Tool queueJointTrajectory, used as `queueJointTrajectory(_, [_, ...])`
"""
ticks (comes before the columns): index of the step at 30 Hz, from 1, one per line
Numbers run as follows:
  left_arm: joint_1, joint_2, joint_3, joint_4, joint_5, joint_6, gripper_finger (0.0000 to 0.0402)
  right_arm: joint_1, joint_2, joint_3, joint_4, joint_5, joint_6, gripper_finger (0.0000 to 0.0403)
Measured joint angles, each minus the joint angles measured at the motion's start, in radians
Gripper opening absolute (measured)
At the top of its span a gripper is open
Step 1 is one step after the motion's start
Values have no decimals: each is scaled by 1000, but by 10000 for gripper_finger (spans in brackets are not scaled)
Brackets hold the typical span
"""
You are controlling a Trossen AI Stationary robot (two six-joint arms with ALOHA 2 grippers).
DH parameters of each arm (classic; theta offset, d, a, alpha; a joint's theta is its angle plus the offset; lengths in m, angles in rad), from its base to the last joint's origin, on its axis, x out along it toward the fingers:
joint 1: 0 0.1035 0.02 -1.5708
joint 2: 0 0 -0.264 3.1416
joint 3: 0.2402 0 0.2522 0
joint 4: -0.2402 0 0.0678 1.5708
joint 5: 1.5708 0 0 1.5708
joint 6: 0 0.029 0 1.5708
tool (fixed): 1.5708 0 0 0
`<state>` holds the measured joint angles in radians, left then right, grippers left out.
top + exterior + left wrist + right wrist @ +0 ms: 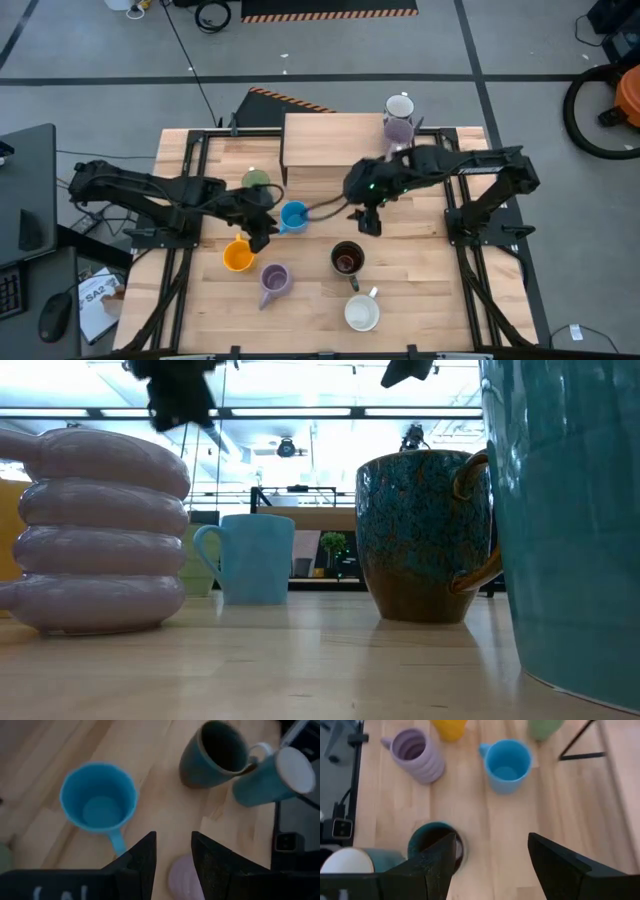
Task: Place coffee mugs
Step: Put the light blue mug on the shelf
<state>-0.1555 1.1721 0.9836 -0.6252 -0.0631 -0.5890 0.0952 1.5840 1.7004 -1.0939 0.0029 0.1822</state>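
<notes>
Eight mugs show: green (256, 179), blue (294, 216), orange (238, 256), two lilac (273, 280), (399, 130), dark brown (347, 258), one white-rimmed teal (362, 312), another white-topped. Both grippers hover empty, jaws open: the left gripper (173, 865) just beside the blue mug's handle, the right gripper (492, 865) beside the dark brown mug.

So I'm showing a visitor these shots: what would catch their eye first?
Probably the bright blue mug mid-table, with the left claw and the right claw hovering open on either side of it. Next, the orange mug and ribbed lilac mug toward the front.

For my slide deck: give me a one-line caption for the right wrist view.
Open right gripper above the table, facing the blue mug, ribbed lilac mug and dark mug.
</notes>
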Motion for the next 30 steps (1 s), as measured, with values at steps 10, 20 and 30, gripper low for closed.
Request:
queueJointTrajectory(10, [1, 0, -90, 53, -39, -219, 128, 47, 79, -1, 2, 34, 47, 246])
queueJointTrajectory(20, [1, 60, -89, 86, -40, -290, 128, 47, 83, -1, -6, 101, 87, 246])
queueJointTrajectory(30, [-13, 135, -89, 148, 8, -290, 128, 47, 84, -1, 1, 104, 87, 246])
